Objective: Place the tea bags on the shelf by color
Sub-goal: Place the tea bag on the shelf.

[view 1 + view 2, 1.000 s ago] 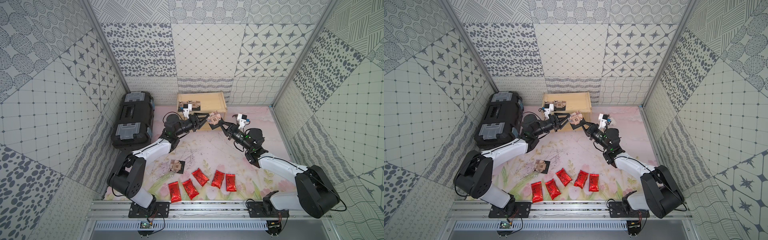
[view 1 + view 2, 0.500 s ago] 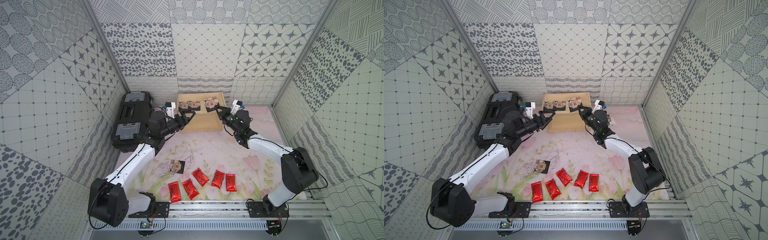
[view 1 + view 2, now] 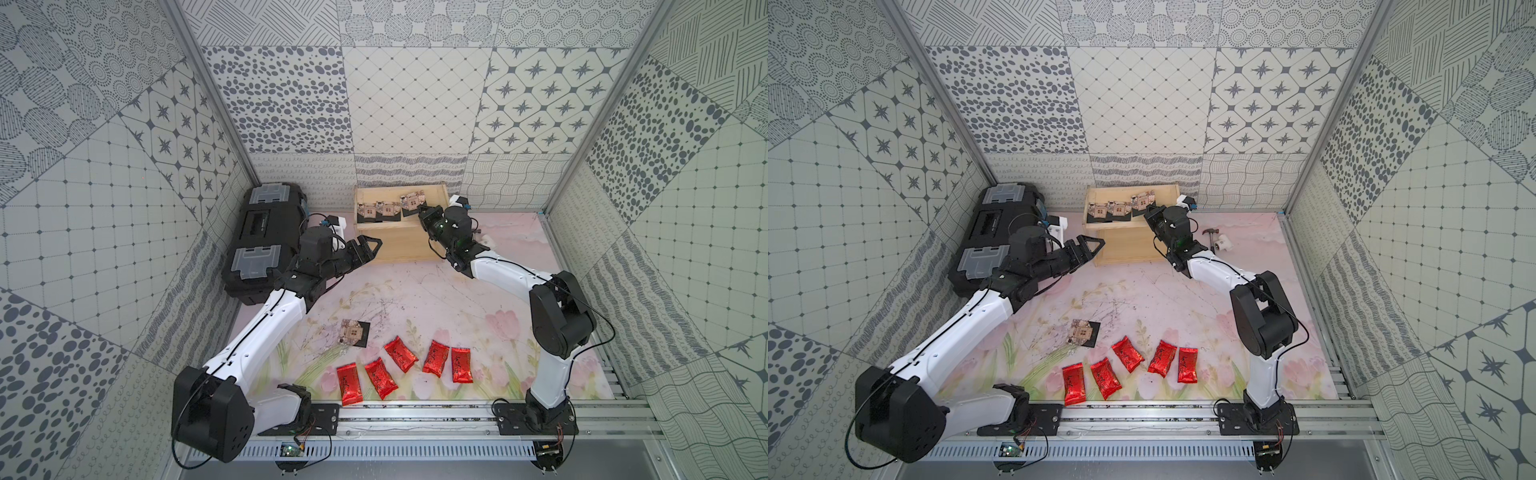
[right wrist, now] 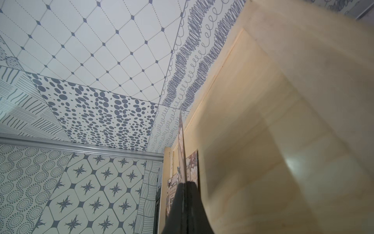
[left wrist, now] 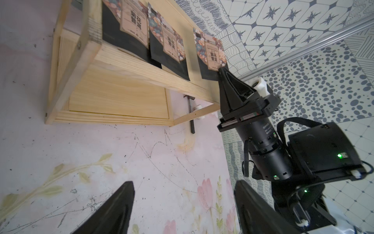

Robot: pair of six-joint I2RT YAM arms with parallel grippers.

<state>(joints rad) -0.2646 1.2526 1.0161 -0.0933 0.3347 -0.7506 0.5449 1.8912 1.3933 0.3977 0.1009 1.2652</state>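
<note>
Black sachet (image 5: 210,54) in right pincer (image 5: 221,69): left wrist shows face, right wrist edge.

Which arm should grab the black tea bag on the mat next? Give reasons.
Left. The left hand is open, empty and nearer the black tea bag; the right hand is shut on another tea bag at the shelf.

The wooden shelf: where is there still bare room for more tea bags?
The lower tier is bare. On the top tier, only the strip between the sachet in the right hand and the right edge is free; two black sachets crowd the rest.
</note>
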